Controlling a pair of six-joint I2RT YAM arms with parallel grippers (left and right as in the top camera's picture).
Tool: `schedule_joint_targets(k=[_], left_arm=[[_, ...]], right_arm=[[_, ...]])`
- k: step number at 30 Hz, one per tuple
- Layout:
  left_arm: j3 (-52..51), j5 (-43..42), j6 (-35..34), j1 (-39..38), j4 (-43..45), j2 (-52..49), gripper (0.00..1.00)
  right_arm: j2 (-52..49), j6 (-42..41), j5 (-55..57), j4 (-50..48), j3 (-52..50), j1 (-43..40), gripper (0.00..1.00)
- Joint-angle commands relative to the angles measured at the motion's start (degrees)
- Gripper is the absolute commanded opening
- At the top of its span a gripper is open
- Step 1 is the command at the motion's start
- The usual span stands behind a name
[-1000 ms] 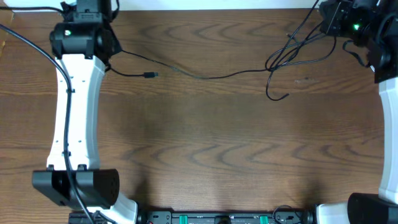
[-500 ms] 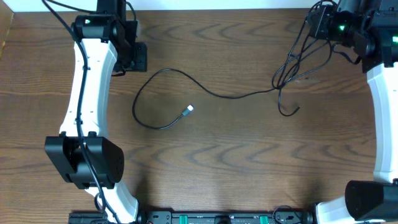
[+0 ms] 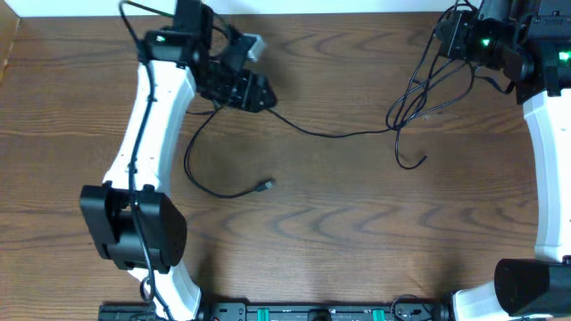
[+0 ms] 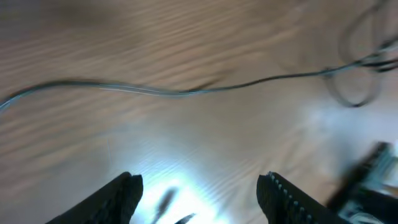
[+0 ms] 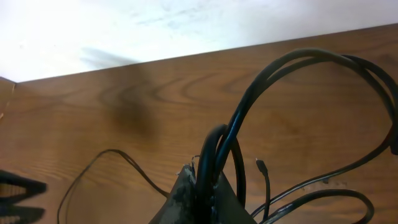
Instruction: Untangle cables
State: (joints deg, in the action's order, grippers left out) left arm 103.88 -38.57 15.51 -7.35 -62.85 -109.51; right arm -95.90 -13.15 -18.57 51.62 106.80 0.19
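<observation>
The left gripper has swung toward three o'clock, jaws released and empty. The thin black cable lies just beneath, running to three o'clock, where the right gripper seemingly clenches the tangled cable bunch.

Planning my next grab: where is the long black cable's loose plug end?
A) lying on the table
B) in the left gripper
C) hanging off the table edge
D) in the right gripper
A: the plug end lies on the table, clear of the open left gripper; the right gripper clamps the tangled cables.
</observation>
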Motion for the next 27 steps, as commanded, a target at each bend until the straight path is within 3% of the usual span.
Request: schedule_joint_targets(k=[1,5,9,10,15,17,21,27], left_arm=[[-4.7,-11.6,-9.5,-2.0,4.9,0.2,0.65],[-9.6,-11.5,-25.1,-4.2,12.8,0.2,0.64],[-14.2,-9.5,-47.3,-6.3,20.2,0.2,0.64],[-15.8,-6.5,-57.9,-7.5,22.2,0.2,0.64],[-16.7,0.7,-84.8,-12.0,23.8,0.2,0.64],[-16.7,0.7,-89.7,-14.1,26.3,0.2,0.64],[-16.7,0.8,-90.9,-18.1,34.3,0.2,0.65],[-16.7,7.5,-102.1,-21.5,35.6,-0.6,0.65]], right_arm=[[0.1,0.5,-0.2,0.1,0.3,0.3,0.01],[0.1,0.5,-0.2,0.5,0.3,0.3,0.01],[0.1,0.5,-0.2,0.7,0.3,0.3,0.01],[0.1,0.5,-0.2,0.7,0.3,0.3,0.01],[0.1,0.5,-0.2,1.1,0.3,0.3,0.01],[0.1,0.6,-0.2,1.2,0.3,0.3,0.01],[0.1,0.6,-0.2,1.4,0.3,0.3,0.01],[0.1,0.6,-0.2,1.5,0.3,0.3,0.01]])
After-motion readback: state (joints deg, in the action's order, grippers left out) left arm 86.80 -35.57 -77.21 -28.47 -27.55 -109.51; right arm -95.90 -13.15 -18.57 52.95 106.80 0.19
